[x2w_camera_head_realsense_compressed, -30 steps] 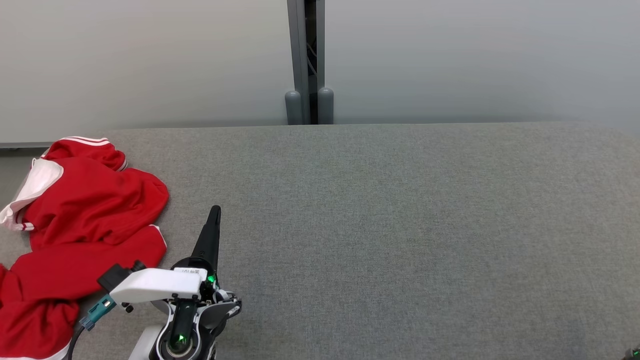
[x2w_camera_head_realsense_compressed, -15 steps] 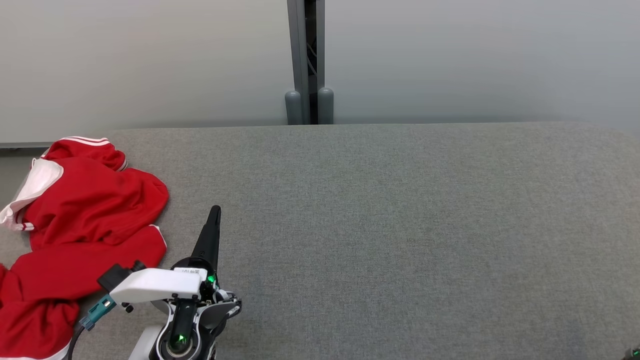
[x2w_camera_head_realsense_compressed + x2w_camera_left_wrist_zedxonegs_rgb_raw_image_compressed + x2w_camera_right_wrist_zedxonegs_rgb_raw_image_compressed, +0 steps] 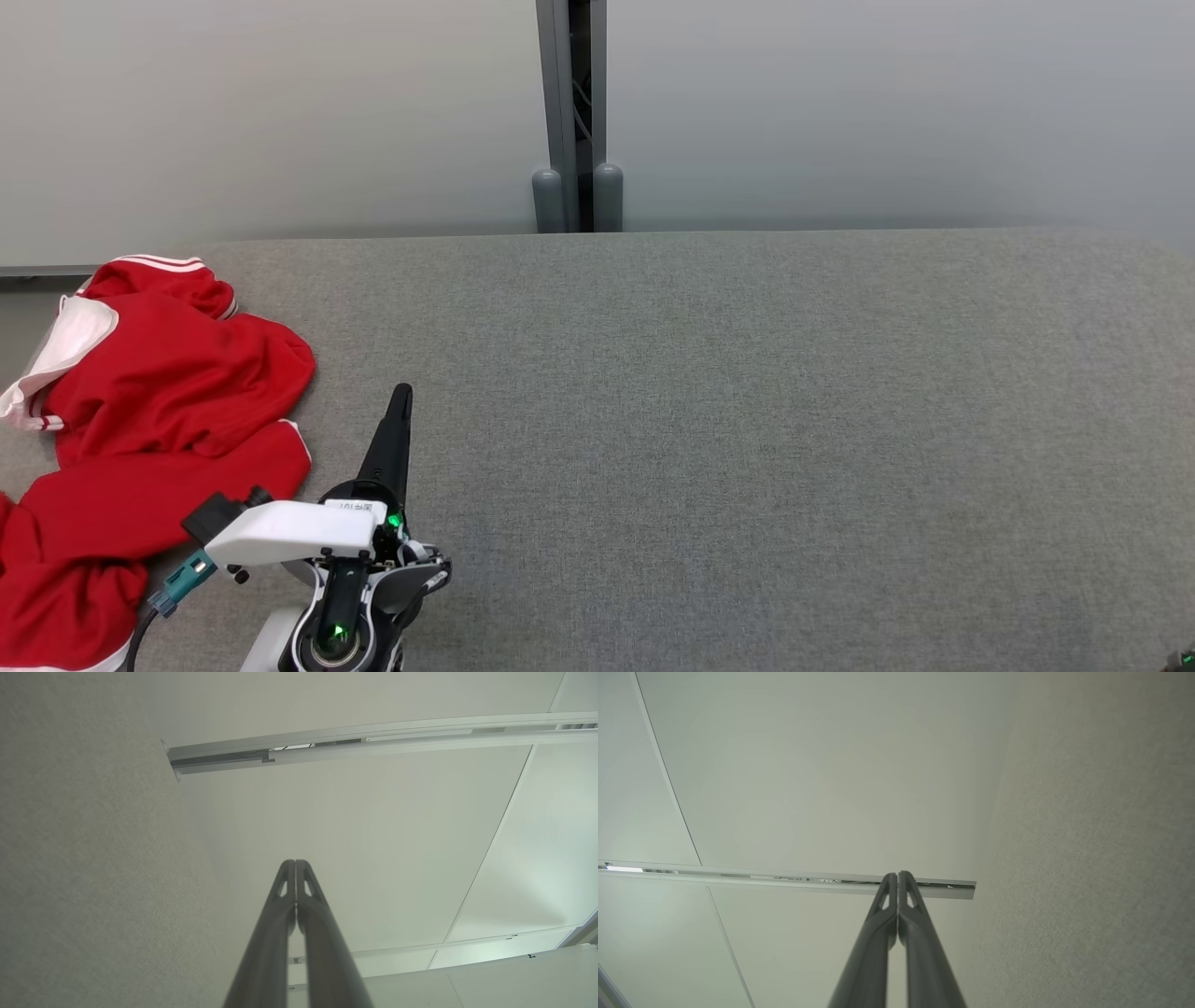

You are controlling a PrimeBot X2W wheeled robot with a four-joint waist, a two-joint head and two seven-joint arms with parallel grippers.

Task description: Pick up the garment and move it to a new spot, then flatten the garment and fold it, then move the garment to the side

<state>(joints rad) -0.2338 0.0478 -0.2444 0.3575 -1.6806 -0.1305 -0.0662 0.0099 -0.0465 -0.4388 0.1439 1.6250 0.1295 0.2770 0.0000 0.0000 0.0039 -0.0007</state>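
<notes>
No shift: garment (image 3: 159, 420) on surface (image 3: 747, 420), seemingly clear of left fingers (image 3: 392, 439)

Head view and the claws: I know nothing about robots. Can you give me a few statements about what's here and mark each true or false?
1. The red garment lies at the left end of the grey surface. True.
2. The left claw is gripping the garment. False: it is shut on nothing, and its fingers lie to the right of the cloth, over bare surface.
3. The garment is neatly folded. False: it is a rumpled heap.
4. The right claw is shut. True: its fingertips meet.
5. The garment has a white panel. True.
</notes>
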